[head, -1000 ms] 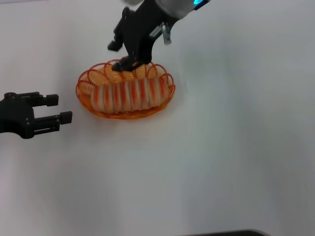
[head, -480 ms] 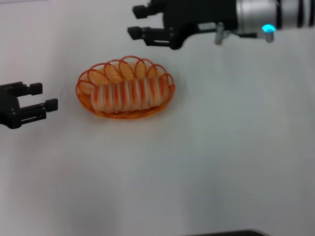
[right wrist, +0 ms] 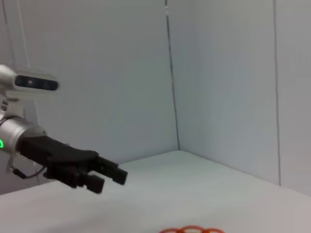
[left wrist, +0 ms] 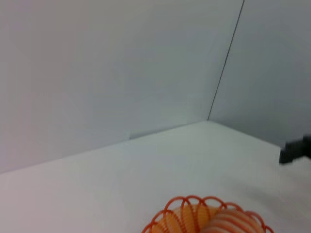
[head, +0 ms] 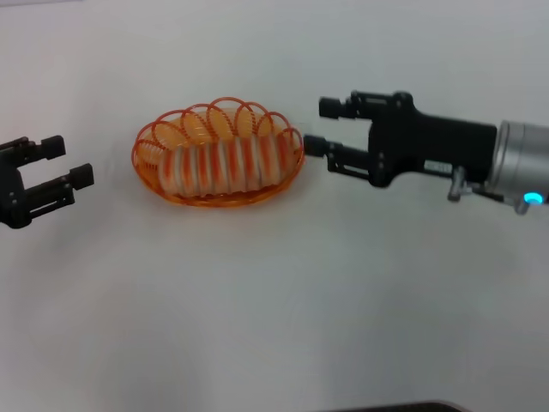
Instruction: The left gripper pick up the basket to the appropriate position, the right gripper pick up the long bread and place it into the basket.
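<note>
The ridged, striped long bread [head: 225, 166] is cradled in the oval orange wire basket [head: 154, 184] on the white worktop [head: 283, 292]. The right tool [head: 315, 126] at 3 o'clock and the left tool [head: 69, 161] at 9 o'clock are held open, empty.

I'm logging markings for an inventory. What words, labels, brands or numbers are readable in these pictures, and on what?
None can be read.
The long bread, the basket, the left gripper and the right gripper show no legible text.
</note>
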Robot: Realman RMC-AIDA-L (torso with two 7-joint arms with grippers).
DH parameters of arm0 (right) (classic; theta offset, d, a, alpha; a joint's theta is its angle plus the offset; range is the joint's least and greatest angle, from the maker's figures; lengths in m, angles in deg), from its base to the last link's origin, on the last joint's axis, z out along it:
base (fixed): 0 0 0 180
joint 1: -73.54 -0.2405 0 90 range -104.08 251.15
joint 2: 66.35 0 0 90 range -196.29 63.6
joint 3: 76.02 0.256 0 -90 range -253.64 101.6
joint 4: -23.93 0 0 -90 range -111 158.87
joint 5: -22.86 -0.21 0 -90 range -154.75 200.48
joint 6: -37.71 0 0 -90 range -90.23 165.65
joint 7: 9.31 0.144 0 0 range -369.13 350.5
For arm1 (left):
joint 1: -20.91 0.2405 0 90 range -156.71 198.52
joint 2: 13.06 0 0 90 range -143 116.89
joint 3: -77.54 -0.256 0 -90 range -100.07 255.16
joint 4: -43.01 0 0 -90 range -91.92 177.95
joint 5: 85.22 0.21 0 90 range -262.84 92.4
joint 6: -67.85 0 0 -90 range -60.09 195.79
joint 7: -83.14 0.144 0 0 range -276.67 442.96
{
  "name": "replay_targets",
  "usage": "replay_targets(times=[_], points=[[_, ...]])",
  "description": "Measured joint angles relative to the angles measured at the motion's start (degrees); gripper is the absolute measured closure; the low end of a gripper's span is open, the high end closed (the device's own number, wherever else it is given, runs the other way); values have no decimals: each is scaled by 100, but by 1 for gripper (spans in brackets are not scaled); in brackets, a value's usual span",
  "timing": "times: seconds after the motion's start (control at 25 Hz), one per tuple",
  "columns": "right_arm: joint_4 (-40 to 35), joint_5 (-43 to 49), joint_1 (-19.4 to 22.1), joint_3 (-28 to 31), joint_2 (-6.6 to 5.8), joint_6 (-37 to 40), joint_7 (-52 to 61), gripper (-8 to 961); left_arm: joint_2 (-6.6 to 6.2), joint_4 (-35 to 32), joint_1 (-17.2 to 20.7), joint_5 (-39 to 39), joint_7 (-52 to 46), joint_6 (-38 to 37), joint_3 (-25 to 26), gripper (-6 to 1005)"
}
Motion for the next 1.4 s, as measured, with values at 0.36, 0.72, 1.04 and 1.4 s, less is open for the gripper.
replay_targets(times=[0.36,0.72,1.04,1.4], points=[[1060,-743,322,86,-11,-106,-1038,372,99,484,423,-321,492,-147,428,348],[1219,-771,285,187,-13,-177,-1298,146,157,584,520,-343,592,-132,437,180],[1232,-777,277,196,-11,-187,-1333,26,178,642,483,-350,724,-115,425,115],[1245,-779,241,186,-8,-189,-1337,28,190,647,474,-350,730,-128,426,115]])
